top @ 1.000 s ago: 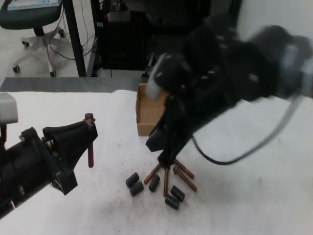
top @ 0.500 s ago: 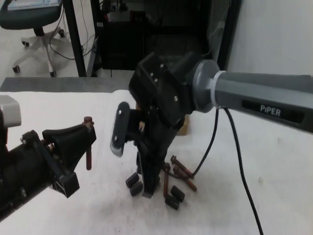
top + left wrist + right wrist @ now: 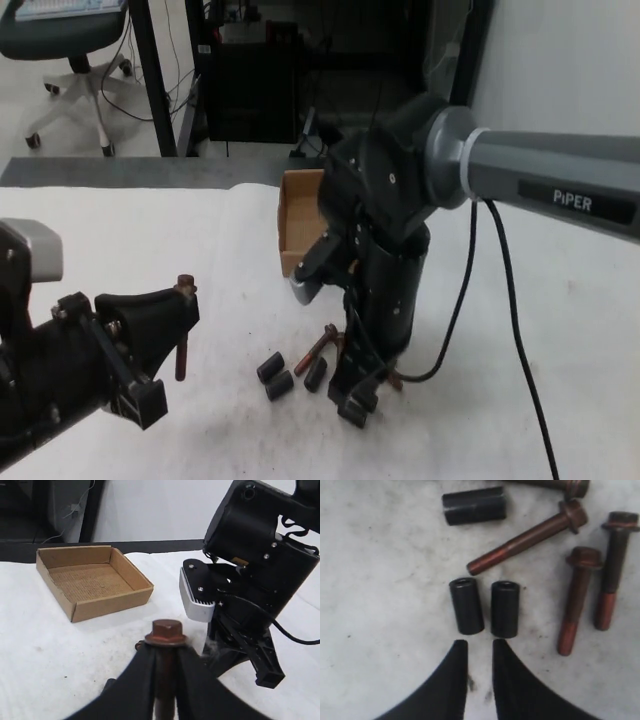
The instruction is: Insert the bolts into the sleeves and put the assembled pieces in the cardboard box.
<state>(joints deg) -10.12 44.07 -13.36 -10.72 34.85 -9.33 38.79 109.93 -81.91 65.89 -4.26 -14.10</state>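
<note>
High view: left tool (image 3: 175,308) is low over the near left of the white worktop (image 3: 120,230), pinching one bolt (image 3: 181,355) that stands upright, head up, its lower end clear of the fingers. Left wrist view confirms both fingers pressed on the shank directly beneath the flanged head.

Cardboard box (image 3: 112,602) sits on the far side of the worktop, well apart from the held bolt.

Right wrist view: right tool (image 3: 477,647) points down at the worktop, fingers narrowly spread, tips just short of two black sleeves (image 3: 466,605) lying side by side. A third sleeve (image 3: 474,505) lies beyond them. Loose bolts (image 3: 527,535) lie beside the sleeves, three of them in full sight.
</note>
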